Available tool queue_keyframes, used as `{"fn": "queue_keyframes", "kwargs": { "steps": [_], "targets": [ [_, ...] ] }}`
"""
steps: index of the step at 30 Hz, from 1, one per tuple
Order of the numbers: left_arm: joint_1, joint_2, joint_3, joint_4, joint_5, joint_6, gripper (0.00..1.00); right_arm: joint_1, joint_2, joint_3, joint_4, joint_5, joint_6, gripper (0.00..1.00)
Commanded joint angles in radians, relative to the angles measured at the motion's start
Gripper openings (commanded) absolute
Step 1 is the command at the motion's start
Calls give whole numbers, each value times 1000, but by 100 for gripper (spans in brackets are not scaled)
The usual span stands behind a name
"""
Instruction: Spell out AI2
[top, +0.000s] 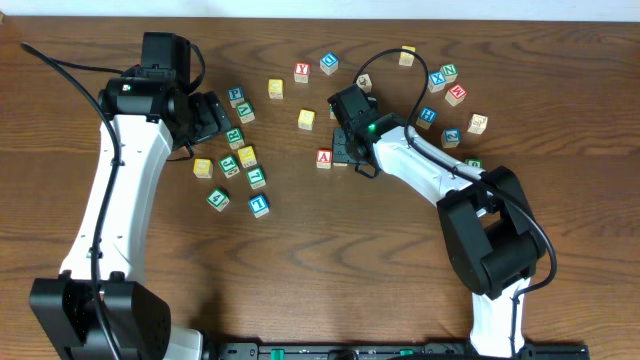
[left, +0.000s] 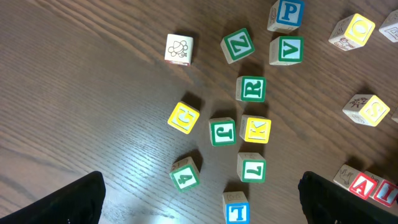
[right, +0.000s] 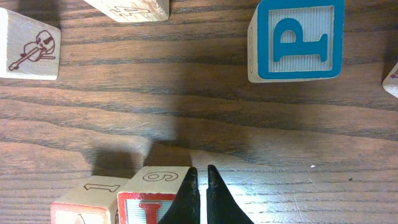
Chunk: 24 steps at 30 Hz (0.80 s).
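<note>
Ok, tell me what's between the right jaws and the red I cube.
Nothing visible. The right jaws, shut, rest right beside the small wooden cube with the red I, no gap showing in the right wrist view.

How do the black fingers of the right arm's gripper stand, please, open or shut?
Shut. In the right wrist view the right gripper has its two black tips pressed together above the wooden table, with nothing between them.

Looks like a robot lab bench: a dark wood table (top: 300, 270) carries two white-and-black arms, the left arm (top: 115, 190) at 9 o'clock and the right arm (top: 420, 165) at 3. A cable (top: 50, 55) trails off at 10, a black rail (top: 330, 350) runs along 6, alphabet blocks (top: 259, 205) are scattered mid-table, and a pale wall (top: 300, 8) sits at 12.
</note>
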Motion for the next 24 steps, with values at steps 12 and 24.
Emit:
{"fn": "queue_keyframes", "kwargs": {
  "steps": [12,24],
  "targets": [
    [0,2,9,-5,-20,6,98,19,-158,13,7,7,-84,5],
    [0,2,9,-5,-20,6,98,111,-66,12,10,-129,-72,2]
  ]
}}
